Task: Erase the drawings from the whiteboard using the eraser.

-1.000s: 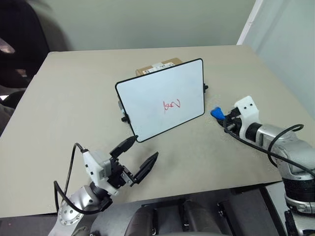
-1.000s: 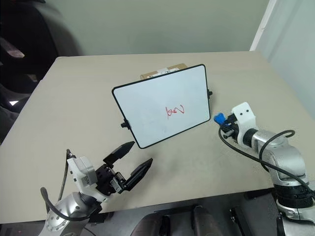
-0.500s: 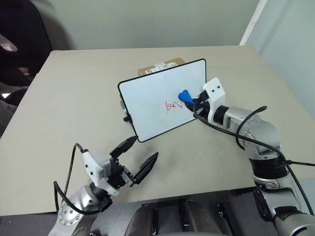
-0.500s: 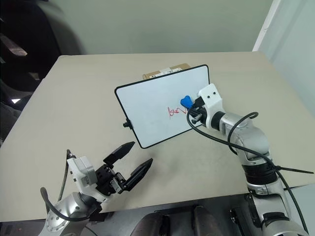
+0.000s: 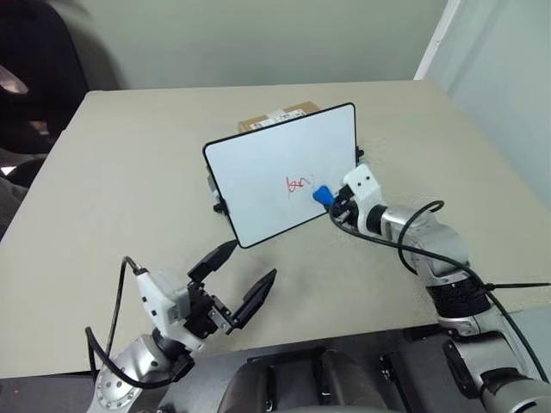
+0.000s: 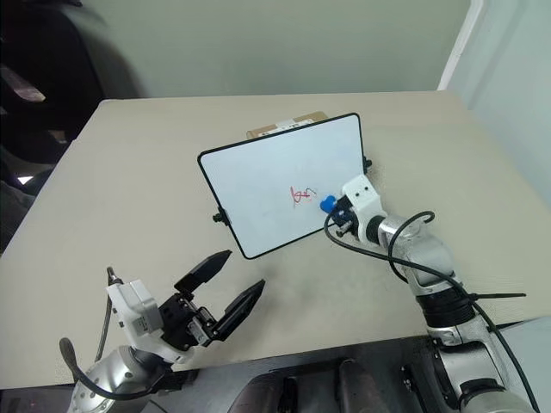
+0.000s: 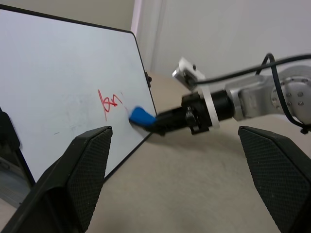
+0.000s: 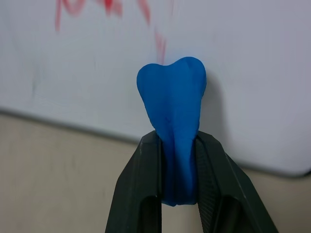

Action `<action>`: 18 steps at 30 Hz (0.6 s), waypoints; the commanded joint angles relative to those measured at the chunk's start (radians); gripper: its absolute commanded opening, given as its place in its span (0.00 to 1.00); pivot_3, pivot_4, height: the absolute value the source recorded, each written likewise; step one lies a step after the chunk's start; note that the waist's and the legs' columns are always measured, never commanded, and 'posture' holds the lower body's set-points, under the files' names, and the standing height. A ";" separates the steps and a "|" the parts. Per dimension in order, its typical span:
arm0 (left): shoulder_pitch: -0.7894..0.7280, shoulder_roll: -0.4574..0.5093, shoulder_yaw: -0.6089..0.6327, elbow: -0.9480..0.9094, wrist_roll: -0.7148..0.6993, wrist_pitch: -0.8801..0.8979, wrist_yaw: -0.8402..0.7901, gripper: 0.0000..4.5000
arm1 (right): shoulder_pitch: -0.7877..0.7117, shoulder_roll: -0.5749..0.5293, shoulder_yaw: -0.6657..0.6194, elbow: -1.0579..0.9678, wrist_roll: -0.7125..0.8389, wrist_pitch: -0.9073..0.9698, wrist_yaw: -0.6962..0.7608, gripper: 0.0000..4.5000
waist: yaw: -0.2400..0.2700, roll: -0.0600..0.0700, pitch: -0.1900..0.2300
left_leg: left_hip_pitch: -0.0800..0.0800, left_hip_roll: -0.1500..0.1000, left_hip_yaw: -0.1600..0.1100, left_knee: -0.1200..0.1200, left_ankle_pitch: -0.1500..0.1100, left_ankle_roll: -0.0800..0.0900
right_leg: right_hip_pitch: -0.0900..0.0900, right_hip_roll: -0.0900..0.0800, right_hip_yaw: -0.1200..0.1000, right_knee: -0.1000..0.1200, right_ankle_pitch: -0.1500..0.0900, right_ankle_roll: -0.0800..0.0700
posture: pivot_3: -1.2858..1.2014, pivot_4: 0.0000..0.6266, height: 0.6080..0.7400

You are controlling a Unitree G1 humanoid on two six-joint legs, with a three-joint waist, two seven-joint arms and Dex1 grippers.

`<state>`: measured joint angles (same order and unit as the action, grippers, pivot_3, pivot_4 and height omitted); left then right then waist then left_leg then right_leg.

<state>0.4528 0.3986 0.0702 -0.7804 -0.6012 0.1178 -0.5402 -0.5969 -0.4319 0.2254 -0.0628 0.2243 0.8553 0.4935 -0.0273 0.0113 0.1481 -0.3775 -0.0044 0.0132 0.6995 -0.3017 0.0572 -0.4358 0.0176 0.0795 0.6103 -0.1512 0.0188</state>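
Whiteboard [image 5: 280,172] stands tilted near the middle of the table [image 5: 129,172], leaning back toward a brown box [image 5: 277,116] just behind its upper edge. Its face is white inside a thin black rim, with a small black knob on each side. Red drawings [image 5: 298,183] sit low on the right part of the panel, a few looping strokes that are small against the board.

Right gripper [image 8: 178,145] reaches in from the right, pointing at the board, its two black fingers [image 8: 141,184] clamped on the blue eraser [image 5: 322,194]. In the right wrist view the eraser's rounded end sticks out past the fingertips, close in front of the white surface, just below and beside the nearest red stroke. The left wrist view shows the eraser's tip at the board's face to the right of the scribble; it seems to touch the panel, though contact cannot be made out for sure. A black cable loops from the right wrist down over the table.

Left gripper [image 5: 241,275] hangs low over the near left part of the table, one fingertip close to the board's lower left corner, its two fingers spread wide with nothing between them. It points toward the board's lower corner.
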 commanded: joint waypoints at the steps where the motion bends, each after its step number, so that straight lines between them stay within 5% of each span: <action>1: 0.003 -0.006 0.012 -0.040 -0.006 -0.020 0.003 1.00 | -0.026 -0.004 0.006 -0.017 -0.021 -0.006 0.016 0.12 | -0.002 0.000 0.000 | 0.000 0.000 0.000 0.000 -0.002 0.004 | 0.000 0.000 0.000 0.000 0.001 -0.001 | 0.52 0.24 1.00; 18: -0.013 -0.006 0.009 -0.019 -0.007 -0.018 -0.013 1.00 | -0.179 0.078 -0.050 -0.003 -0.029 -0.059 -0.014 0.12 | -0.007 0.000 0.000 | -0.002 0.001 0.000 -0.001 0.003 -0.005 | -0.002 0.001 0.000 -0.001 0.000 -0.001 | 0.52 0.24 1.00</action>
<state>0.4375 0.3943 0.0783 -0.7800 -0.6016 0.1147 -0.5442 -0.7537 -0.3633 0.2079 -0.0512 0.2088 0.8301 0.4999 -0.0341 0.0117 0.1483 -0.3793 -0.0032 0.0130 0.6989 -0.2984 0.0519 -0.4385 0.0190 0.0795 0.6095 -0.1508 0.0175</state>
